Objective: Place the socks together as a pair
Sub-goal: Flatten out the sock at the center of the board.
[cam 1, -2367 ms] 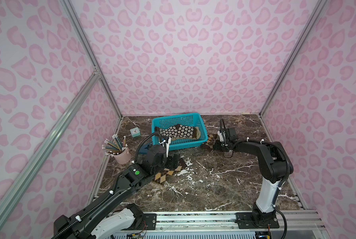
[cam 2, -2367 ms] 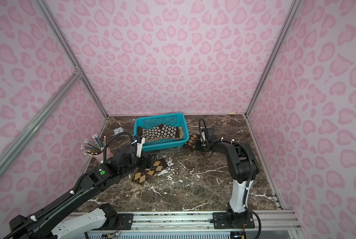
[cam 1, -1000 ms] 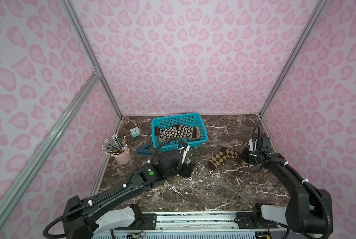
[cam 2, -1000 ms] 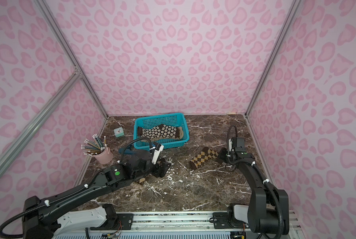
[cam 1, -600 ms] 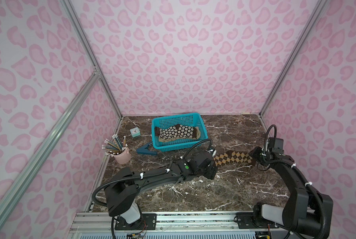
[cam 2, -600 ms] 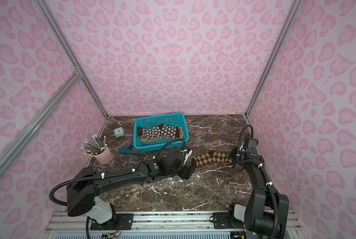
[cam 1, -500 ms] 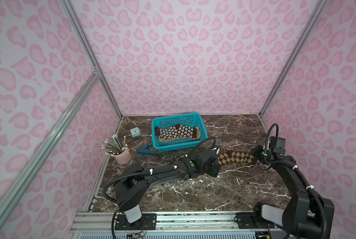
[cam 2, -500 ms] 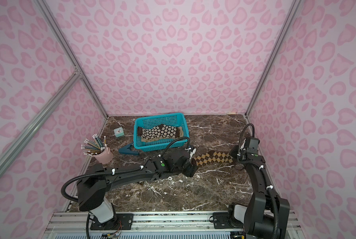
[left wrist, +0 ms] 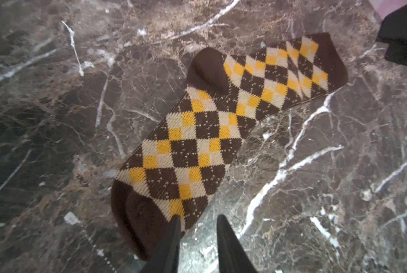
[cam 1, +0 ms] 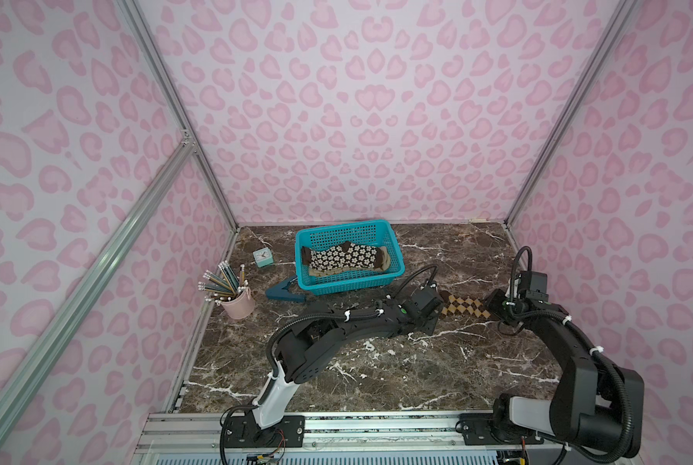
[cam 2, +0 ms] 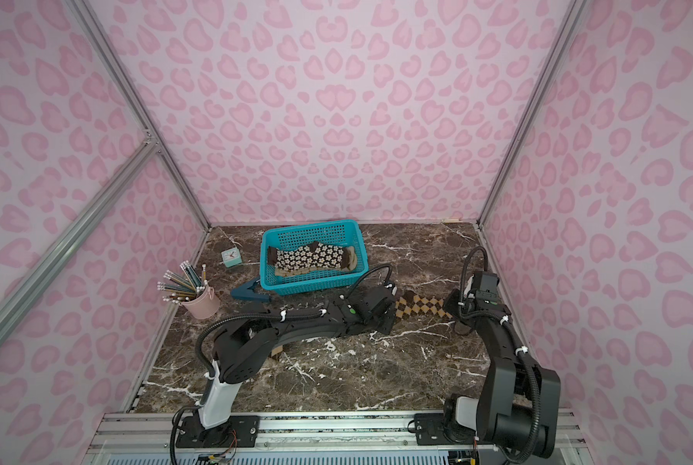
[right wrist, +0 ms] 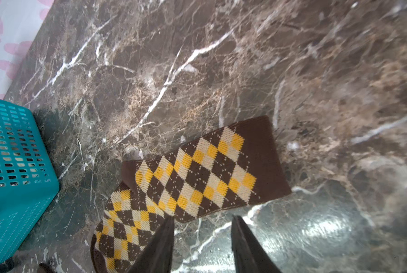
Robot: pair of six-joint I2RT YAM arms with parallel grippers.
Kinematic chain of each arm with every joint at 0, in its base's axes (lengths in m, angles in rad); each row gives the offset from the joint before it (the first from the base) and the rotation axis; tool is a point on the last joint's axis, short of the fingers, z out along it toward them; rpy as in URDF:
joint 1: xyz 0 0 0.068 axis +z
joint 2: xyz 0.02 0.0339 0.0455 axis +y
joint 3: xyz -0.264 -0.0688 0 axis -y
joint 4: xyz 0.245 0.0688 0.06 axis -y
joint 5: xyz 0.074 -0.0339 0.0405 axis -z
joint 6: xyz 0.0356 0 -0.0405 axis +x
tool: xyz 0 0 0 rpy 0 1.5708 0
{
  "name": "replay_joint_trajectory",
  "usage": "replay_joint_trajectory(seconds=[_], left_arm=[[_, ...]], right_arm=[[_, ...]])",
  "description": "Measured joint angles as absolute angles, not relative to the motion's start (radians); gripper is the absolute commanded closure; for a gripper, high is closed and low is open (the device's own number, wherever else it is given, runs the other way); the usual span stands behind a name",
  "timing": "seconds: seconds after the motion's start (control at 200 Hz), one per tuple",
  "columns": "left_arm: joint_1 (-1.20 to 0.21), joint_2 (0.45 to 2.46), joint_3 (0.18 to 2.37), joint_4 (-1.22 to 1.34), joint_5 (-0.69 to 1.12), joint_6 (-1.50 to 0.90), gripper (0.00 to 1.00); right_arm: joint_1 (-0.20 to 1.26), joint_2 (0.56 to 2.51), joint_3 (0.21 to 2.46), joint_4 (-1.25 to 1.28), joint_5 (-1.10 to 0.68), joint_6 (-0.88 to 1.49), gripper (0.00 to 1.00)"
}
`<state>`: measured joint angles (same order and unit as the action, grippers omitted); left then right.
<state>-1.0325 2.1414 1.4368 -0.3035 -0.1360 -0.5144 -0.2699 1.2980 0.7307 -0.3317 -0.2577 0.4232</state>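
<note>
A brown-orange argyle sock (cam 1: 463,308) (cam 2: 419,306) lies stretched flat on the marble between my two grippers. My left gripper (cam 1: 437,311) (left wrist: 199,219) is at its dark toe end, jaws narrowly open; one fingertip (left wrist: 175,227) overlaps the sock (left wrist: 197,141) edge, and only marble shows in the gap. My right gripper (cam 1: 491,308) (right wrist: 202,219) is open beside the cuff end of the sock (right wrist: 197,179), holding nothing. A dark brown sock with cream flowers (cam 1: 344,257) lies in the teal basket (cam 1: 348,284). A scrap of another argyle sock (cam 2: 276,351) peeks from under the left arm.
The teal basket (cam 2: 312,286) (right wrist: 13,153) stands at the back centre, close behind the left gripper. A pink cup of pencils (cam 1: 238,304), a small clock (cam 1: 263,256) and a dark teal tool (cam 1: 284,292) sit at the left. Pink walls close in the table.
My right gripper pulled the argyle sock rightward, laid it out flat and opened off it. The left arm swung right to the sock's toe end, its jaws narrowing.
</note>
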Motion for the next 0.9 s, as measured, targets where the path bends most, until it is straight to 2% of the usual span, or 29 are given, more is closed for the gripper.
replay_joint_trajectory(seconds=[0.21, 0.325, 0.395, 0.49, 0.55, 0.695, 0.9], left_arm=[[-1.004, 2.157, 1.375, -0.296, -0.168, -0.532, 0.72], [-0.993, 2.121, 1.294, -0.235, -0.185, -0.543, 0.73], [-0.994, 2.065, 1.214, -0.206, -0.186, -0.551, 0.66], [-1.013, 1.922, 1.091, -0.229, -0.157, -0.578, 0.39], [-1.031, 1.810, 1.049, -0.236, -0.153, -0.600, 0.29], [-1.042, 1.569, 0.985, -0.227, -0.171, -0.643, 0.19], [-1.036, 1.289, 0.861, -0.355, -0.266, -0.704, 0.09]], right_arm=[[-0.253, 1.280, 0.695, -0.294, -0.306, 0.423, 0.51], [-0.171, 1.277, 0.686, -0.285, -0.326, 0.422, 0.49], [-0.064, 1.278, 0.690, -0.287, -0.331, 0.419, 0.45], [0.100, 1.277, 0.699, -0.289, -0.324, 0.424, 0.39], [0.193, 1.276, 0.698, -0.289, -0.305, 0.441, 0.35], [0.367, 1.278, 0.700, -0.286, -0.245, 0.484, 0.29], [0.578, 1.340, 0.741, -0.269, -0.159, 0.500, 0.26]])
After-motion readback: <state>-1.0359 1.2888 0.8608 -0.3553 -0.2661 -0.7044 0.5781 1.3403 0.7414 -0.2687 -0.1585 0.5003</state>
